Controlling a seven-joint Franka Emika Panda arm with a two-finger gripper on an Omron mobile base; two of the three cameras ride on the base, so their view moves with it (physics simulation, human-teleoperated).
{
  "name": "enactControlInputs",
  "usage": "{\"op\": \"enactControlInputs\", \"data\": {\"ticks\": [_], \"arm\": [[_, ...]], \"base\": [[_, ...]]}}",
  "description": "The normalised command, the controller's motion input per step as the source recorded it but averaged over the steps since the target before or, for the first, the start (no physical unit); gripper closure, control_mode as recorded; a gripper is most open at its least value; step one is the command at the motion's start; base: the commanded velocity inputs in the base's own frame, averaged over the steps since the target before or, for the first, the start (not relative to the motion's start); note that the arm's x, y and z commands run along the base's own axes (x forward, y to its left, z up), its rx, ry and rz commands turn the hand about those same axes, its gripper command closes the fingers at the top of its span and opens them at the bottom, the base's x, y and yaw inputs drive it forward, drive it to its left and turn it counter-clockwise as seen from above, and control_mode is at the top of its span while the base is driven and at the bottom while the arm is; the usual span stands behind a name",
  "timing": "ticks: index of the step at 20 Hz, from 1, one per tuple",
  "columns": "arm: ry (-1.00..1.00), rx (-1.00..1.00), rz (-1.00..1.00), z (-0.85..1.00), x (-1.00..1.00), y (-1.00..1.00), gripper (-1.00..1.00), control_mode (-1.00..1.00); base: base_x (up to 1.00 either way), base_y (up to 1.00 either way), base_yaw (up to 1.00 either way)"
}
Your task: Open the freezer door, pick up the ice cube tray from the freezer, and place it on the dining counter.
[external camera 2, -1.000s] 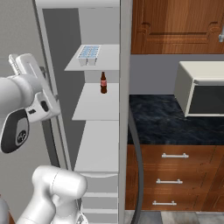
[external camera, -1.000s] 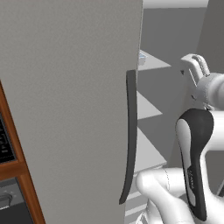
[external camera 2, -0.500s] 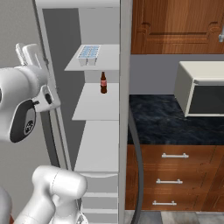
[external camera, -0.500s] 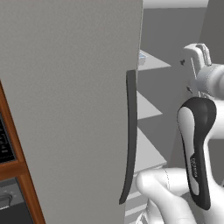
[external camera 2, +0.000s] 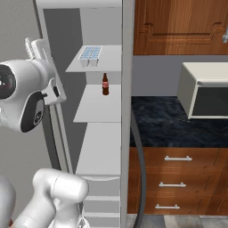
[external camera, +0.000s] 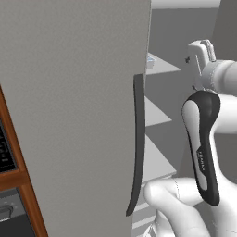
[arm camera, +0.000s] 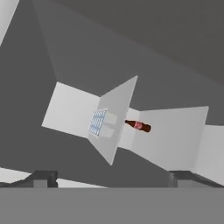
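Kitchen cabinetry in brown wood (external camera 2: pixel 178 22) fills the upper right of the right base view, above a black marbled countertop (external camera 2: pixel 164 124) carrying a pale microwave (external camera 2: pixel 207 91); beside it stands the freezer (external camera 2: pixel 95 133), tall and grey, its pale shelves exposed; the freezer door (external camera: pixel 69 115) is swung open and takes up most of the left base view, its long dark curved handle (external camera: pixel 136 143) running down its edge; the white arm rises in front of the opening, and the gripper (arm camera: pixel 111 177) points into the freezer with its two dark fingertips (arm camera: pixel 41 178) spread wide apart, nothing between them; the ice cube tray (external camera 2: pixel 90 55) lies on the uppermost shelf, near its front edge; a brown bottle (external camera 2: pixel 105 84) stands upright on the shelf below it.
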Motion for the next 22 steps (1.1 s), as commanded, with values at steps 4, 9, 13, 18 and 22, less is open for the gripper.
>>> {"op": "enactControlInputs", "data": {"ticks": [4, 9, 13, 18, 22], "arm": [[-0.04, 0.01, 0.04, -0.04, 0.20, -0.06, -1.00, -1.00], [-0.10, 0.00, 0.04, -0.12, 0.14, -0.01, -1.00, -1.00], [-0.04, 0.00, 0.03, -0.01, 0.22, 0.00, -1.00, -1.00], [0.00, 0.00, 0.05, 0.00, 0.06, 0.00, -1.00, -1.00], [0.00, 0.00, 0.03, 0.00, 0.18, 0.00, -1.00, -1.00]], "base": [[0.00, 0.00, 0.00], [0.00, 0.00, 0.00], [0.00, 0.00, 0.00], [0.00, 0.00, 0.00], [0.00, 0.00, 0.00]]}}
